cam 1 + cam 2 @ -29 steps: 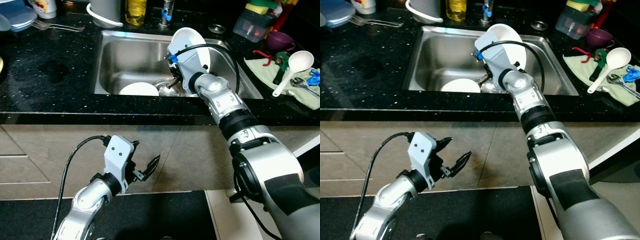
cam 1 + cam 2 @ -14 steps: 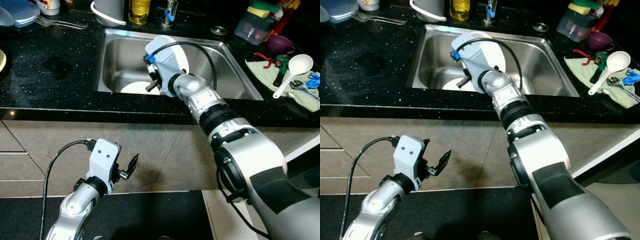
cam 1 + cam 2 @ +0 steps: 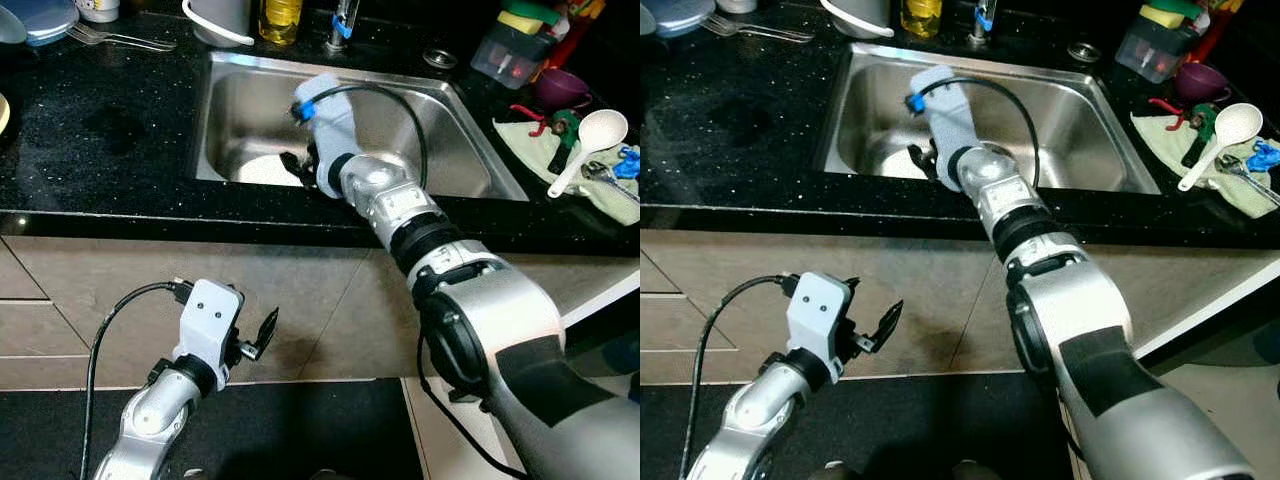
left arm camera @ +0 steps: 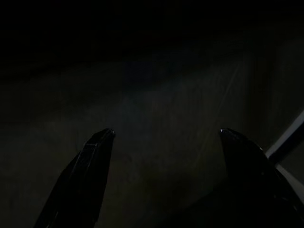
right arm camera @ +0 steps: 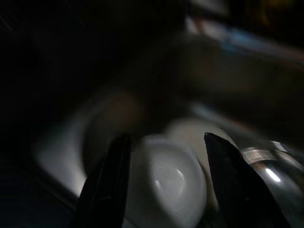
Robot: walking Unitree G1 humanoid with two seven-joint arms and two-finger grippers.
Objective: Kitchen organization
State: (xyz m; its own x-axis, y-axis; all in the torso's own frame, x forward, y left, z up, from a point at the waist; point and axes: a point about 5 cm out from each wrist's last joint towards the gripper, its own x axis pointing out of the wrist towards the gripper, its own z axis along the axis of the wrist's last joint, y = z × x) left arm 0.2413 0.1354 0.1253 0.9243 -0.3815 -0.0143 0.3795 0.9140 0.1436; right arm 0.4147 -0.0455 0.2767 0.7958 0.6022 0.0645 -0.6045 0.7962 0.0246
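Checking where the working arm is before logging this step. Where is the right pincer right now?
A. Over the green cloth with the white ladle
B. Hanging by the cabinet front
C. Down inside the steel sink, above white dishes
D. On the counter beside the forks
C: the right pincer reaches down into the sink, and the right wrist view shows its open fingers over a white bowl.

White dishes [image 3: 262, 170] lie at the bottom of the steel sink [image 3: 240, 105], upper centre of the frame, one a rounded white bowl [image 5: 166, 183].
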